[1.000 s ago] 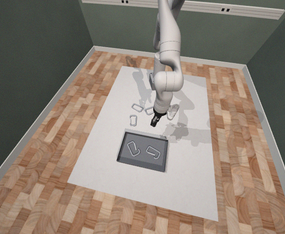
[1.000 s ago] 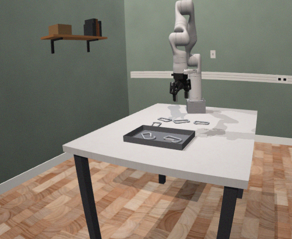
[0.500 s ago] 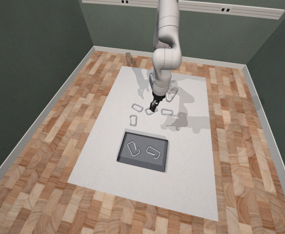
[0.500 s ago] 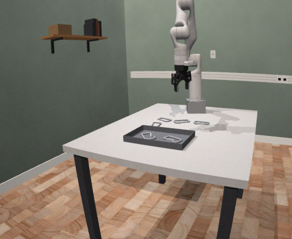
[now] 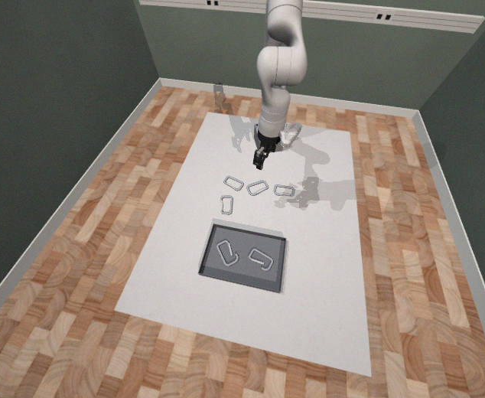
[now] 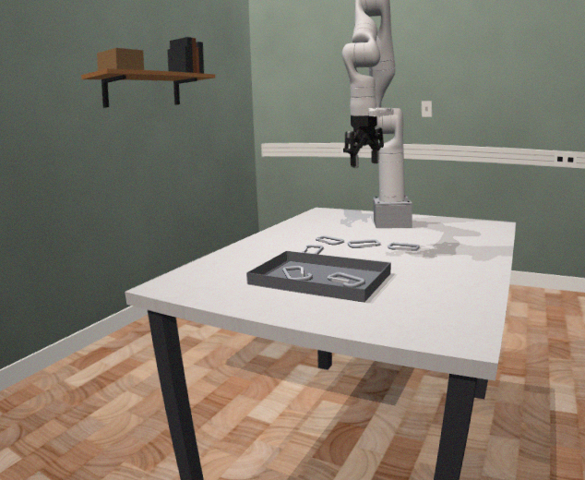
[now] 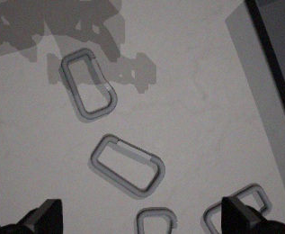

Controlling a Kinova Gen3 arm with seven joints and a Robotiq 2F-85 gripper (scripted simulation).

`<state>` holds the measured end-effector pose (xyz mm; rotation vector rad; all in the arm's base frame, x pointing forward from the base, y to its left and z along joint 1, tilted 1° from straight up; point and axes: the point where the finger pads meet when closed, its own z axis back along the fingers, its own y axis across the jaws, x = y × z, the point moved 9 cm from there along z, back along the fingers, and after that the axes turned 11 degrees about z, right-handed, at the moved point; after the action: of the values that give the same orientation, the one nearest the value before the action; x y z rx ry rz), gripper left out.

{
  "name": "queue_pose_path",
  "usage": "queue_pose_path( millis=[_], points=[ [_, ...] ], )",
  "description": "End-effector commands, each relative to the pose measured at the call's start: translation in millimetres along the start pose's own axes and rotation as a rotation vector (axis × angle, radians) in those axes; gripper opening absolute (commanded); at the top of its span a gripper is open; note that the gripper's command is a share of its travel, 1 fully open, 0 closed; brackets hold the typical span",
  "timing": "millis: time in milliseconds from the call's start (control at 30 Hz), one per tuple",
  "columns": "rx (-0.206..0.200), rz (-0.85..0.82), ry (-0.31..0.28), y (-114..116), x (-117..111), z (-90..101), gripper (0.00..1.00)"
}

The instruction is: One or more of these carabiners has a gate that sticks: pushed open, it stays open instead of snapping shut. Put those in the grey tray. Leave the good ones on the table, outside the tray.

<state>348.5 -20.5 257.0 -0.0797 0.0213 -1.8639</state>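
My gripper is open and empty, high above the table behind the carabiners. The right carabiner and middle carabiner lie flat; their gates look closed in the wrist view. The back-left carabiner and front-left carabiner are partly cut off or covered in the wrist view; I cannot tell their gates there. The grey tray holds a left carabiner and a right carabiner, both with gates standing inward, open.
The white table bears the tray near its middle. The robot base stands at the back. The tray's low walls rise around its two carabiners. A wall shelf hangs at the left, away from the table.
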Motion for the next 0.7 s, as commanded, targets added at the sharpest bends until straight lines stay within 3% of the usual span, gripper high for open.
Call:
queue_pose_path(
  millis=[0, 367, 400, 667],
  points=[
    [0.023, -0.001, 0.007, -39, 23, 35.8, 1.0],
    [0.023, -0.001, 0.007, -39, 23, 35.8, 1.0],
    [0.064, 0.019, 0.015, -49, 27, 40.1, 1.0],
    [0.064, 0.019, 0.015, -49, 27, 40.1, 1.0]
  ],
)
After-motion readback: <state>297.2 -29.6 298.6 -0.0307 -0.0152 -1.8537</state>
